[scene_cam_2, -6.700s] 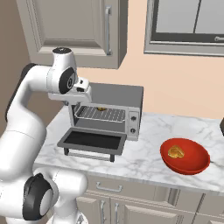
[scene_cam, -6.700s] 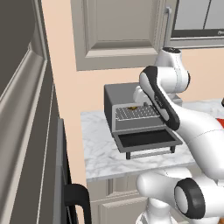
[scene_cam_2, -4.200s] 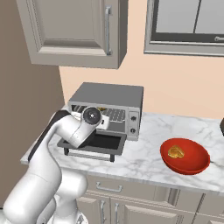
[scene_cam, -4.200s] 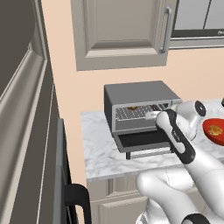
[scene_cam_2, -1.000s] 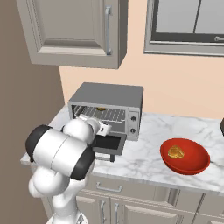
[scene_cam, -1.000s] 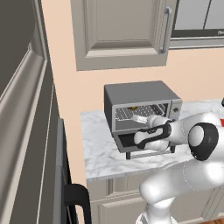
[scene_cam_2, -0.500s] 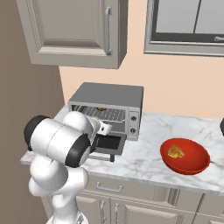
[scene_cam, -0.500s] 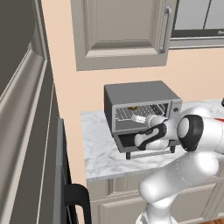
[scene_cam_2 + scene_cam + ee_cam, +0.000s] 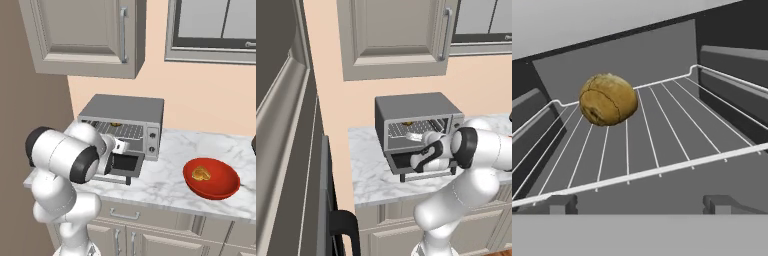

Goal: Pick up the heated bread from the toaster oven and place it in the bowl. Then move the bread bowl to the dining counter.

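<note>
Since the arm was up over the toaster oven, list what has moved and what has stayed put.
The arm swung down from above the toaster oven and reached forward, so the open end effector now faces the wire rack at the oven's mouth, empty. The heated bread lies on the rack, ungrasped. The oven, its dropped door and the red bowl with its food piece have not moved.

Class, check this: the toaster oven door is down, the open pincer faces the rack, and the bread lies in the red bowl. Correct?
Not quite. The hand view shows the bread on the toaster oven rack, ahead of the open pincer. The red bowl holds a paler piece.
</note>
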